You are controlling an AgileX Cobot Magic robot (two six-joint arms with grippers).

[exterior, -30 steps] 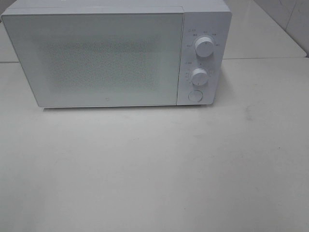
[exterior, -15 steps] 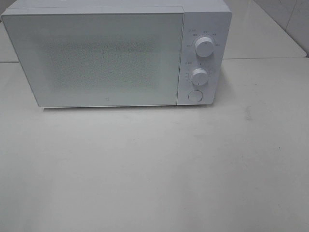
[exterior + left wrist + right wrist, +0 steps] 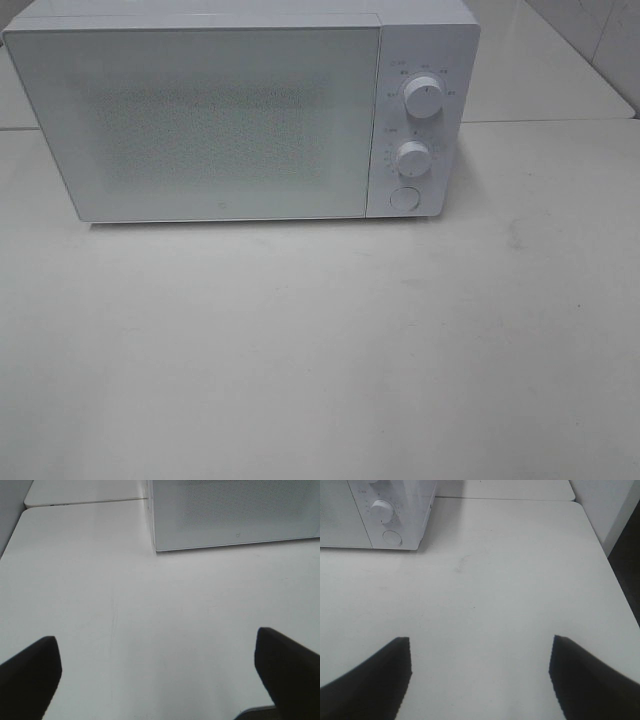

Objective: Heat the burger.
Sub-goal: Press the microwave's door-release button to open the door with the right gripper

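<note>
**Mia:** Where is the burger?

**Ben:** It can't be seen anywhere. The tabletop (image 3: 320, 350) is white, and no food lies on the part that shows. The microwave (image 3: 240, 110) stands at the far side, and its door (image 3: 200, 120) is shut. The door is frosty, so nobody can look through it. The burger may be inside, or it may be off to a side where no camera looks. There is no way to tell.

**Mia:** What are the robot's pincers doing?

**Ben:** The left pincer (image 3: 156, 647) hangs over the tabletop, on the near side of the microwave's left corner. Its two dark fingers (image 3: 30, 675) stand wide apart with nothing between them. The right pincer (image 3: 481, 645) hangs over the near right part of the tabletop. It is wide apart and holds nothing too.

**Mia:** Why are they like that?

**Ben:** Probably because empty, spread pincers are ready for a job. The right one faces the side with the upper knob (image 3: 423, 97), the lower knob (image 3: 412, 157) and the round button (image 3: 403, 198). That button likely pops the door, so that is a handy spot to be.

**Mia:** So is the burger close to a pincer?

**Ben:** No pincer touches it, and it is not near either one.
</note>
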